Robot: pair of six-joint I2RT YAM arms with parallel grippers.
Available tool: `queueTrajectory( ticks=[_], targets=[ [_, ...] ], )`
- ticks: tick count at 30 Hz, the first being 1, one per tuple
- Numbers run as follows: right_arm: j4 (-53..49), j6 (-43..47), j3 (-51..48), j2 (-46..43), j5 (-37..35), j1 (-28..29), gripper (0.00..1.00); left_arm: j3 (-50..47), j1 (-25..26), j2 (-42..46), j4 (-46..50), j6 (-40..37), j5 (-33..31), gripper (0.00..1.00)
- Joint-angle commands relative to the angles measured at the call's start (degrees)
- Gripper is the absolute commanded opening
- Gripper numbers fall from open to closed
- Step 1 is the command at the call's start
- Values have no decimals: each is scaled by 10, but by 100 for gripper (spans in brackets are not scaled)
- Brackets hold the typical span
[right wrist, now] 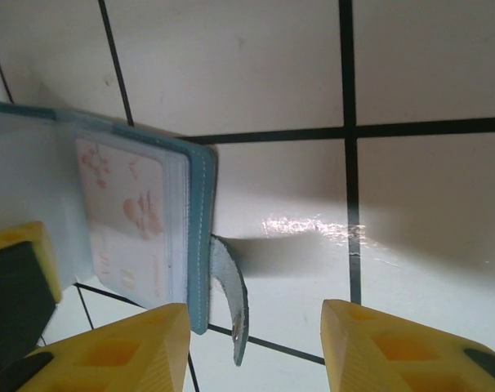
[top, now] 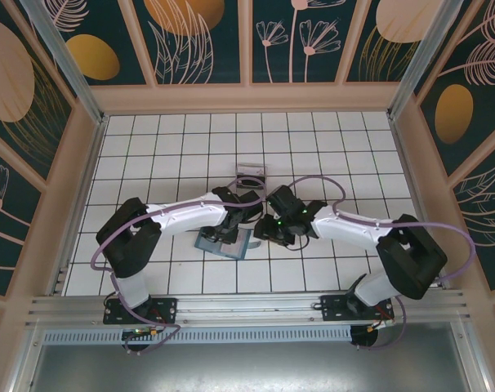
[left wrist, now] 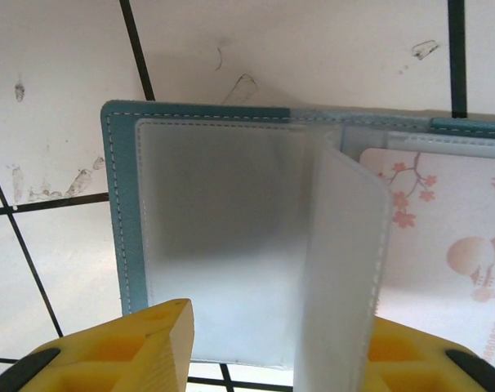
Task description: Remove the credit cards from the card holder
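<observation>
Left pincer (left wrist: 277, 327) parted over open card holder (left wrist: 215, 220), lying flat, long axis left-right

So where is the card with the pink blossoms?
In the left wrist view the card sits at right, tucked in the open holder on the tiles.

Tiny blurred digits on pale card (left wrist: 443, 237)

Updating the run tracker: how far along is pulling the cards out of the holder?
Done: the card holder lies open, and its left sleeve looks empty.
In hand: the left hand straddles a raised sleeve page, jaws apart. The right hand is open beside the holder's edge and holds nothing.
Left: the blossom-print card is still in its sleeve. I can't tell whether others remain.
</observation>
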State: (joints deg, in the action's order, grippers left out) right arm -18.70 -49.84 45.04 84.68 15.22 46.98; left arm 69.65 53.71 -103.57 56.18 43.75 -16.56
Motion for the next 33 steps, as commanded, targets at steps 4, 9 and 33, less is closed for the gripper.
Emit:
queueTrajectory(
  ticks=[4,9,33],
  targets=[
    [22,5,21,52,19,22,43,-18,2,-8,13,-3,-20,44],
    [25,3,27,69,16,30,30,-37,-3,-8,-5,-7,-16,45],
    [-54,47,23,50,-37,-17,0,-136,-70,112,-155,-17,117,44]
  ],
)
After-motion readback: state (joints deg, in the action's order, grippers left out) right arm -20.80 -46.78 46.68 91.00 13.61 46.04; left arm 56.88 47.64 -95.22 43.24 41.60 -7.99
